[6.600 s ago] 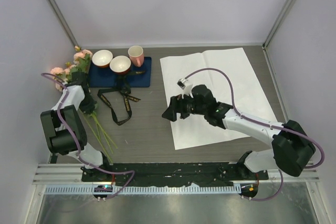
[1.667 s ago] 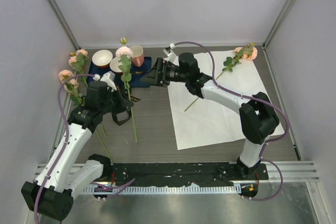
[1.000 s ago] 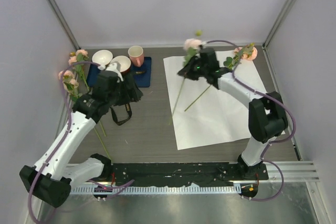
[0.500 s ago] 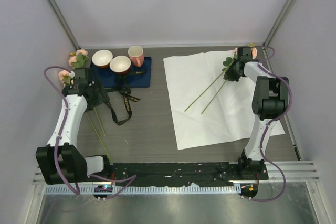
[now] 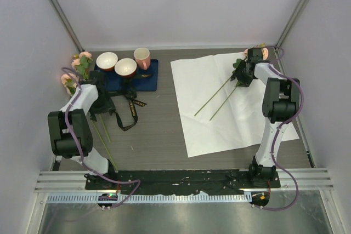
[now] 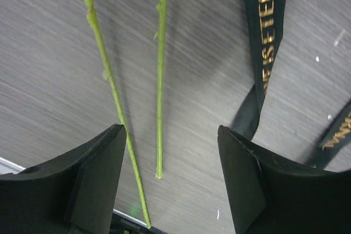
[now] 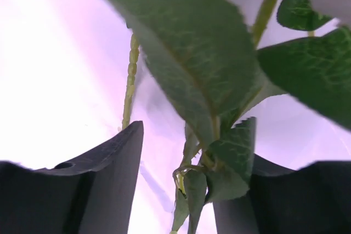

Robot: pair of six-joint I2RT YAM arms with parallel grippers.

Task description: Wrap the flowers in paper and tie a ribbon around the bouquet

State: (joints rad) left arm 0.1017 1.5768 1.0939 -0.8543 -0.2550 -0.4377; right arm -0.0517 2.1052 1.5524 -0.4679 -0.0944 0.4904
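Paper (image 5: 236,124) spread flat on the right half of the table (image 5: 159,130), with two flowers (image 5: 219,91) laid side by side on it. Stems slanting from mid-sheet up toward the far right corner, pink heads resting at that corner. Right gripper (image 7: 194,146) down over the leafy upper ends, fingers (image 7: 104,184) apart. Broad green leaves (image 7: 186,53) and one thin stem in the gap, nothing clamped. Bright white sheet close beneath, filling the rest of the wrist view.

Across the table, remaining flowers (image 5: 82,61) bunched at the far left edge, the upper heads just beside the mat (image 5: 151,78), another pink head lower down the same edge next to the left arm. Long stems (image 6: 160,80) running back toward the near edge over bare wood grain. Left gripper (image 6: 171,132) poised over those stems, fingers spread wide, two green stems passing between them, neither one gripped.

Ribbon (image 6: 263,26) looped loose on the table just right of that gripper, near the mat's front edge. Black band, gold lettering sharp in the wrist view, not held by either arm.

On the mat, in a row along the far side: two bowls (image 5: 107,60) and a pink cup (image 5: 142,57), all upright, well apart from the paper.
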